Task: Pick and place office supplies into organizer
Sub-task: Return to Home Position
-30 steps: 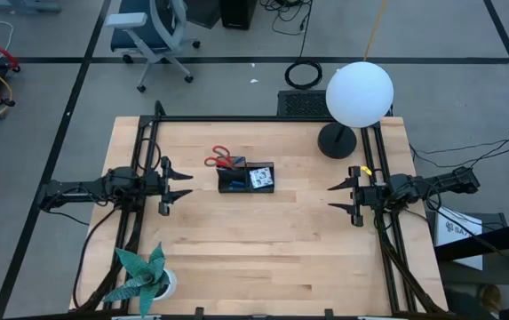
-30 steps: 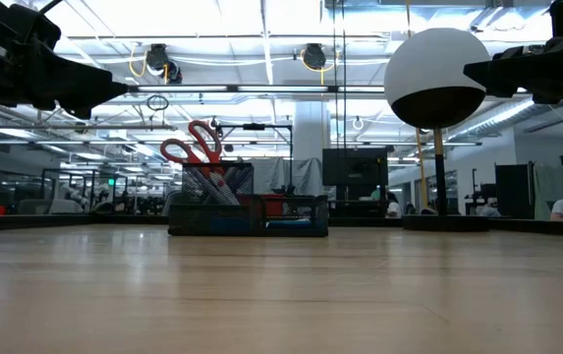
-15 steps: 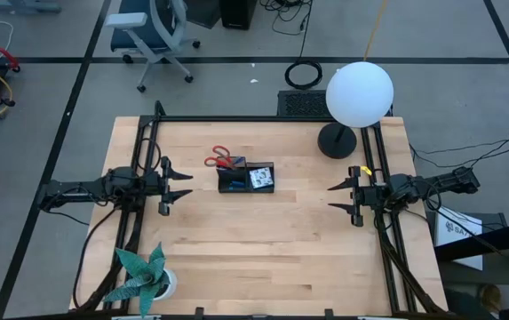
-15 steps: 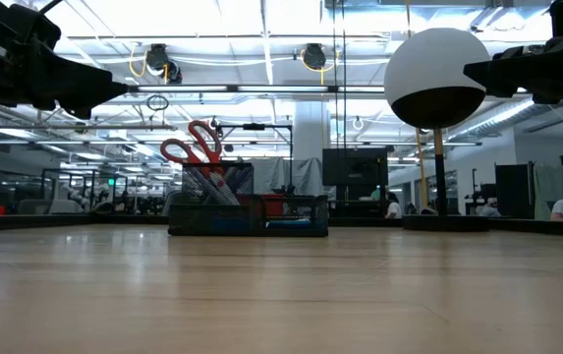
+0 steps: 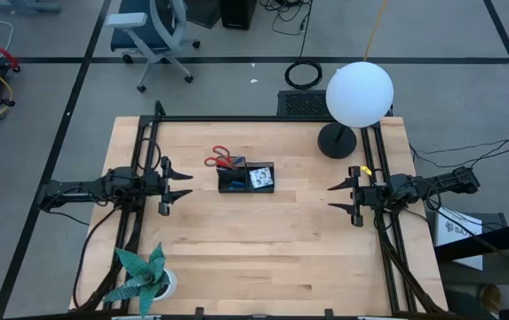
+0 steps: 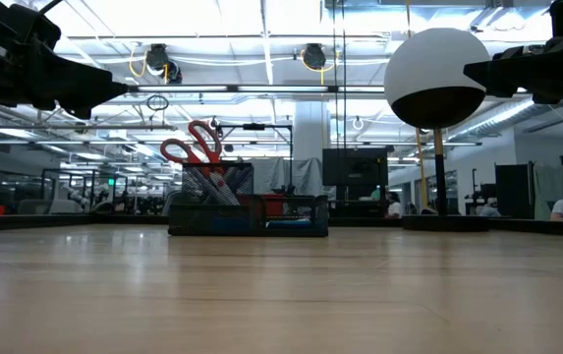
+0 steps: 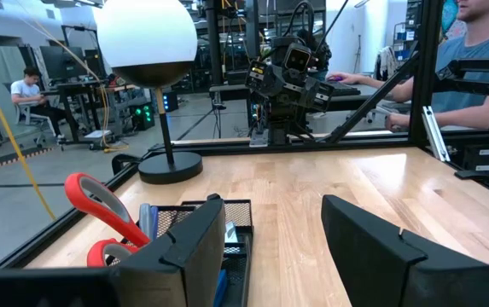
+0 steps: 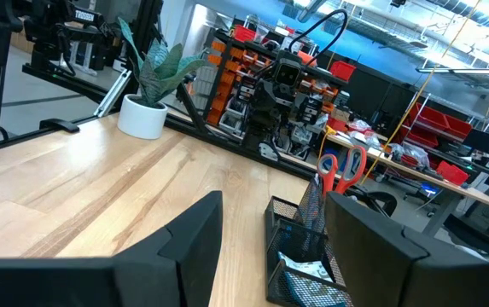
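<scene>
The black mesh organizer stands on the table's far middle part. Red-handled scissors stick up out of its left end, handles up. Blue things and a white piece lie in its other compartments. My left gripper hovers open at the table's left side, pointing level toward the organizer, with nothing between its fingers. My right gripper hovers open at the right side, also level, with nothing between its fingers.
A lamp with a white globe and a round black base stands at the far right. A teal paper-leaf plant in a white pot sits at the near left corner. Bare wood lies between the grippers and toward the near edge.
</scene>
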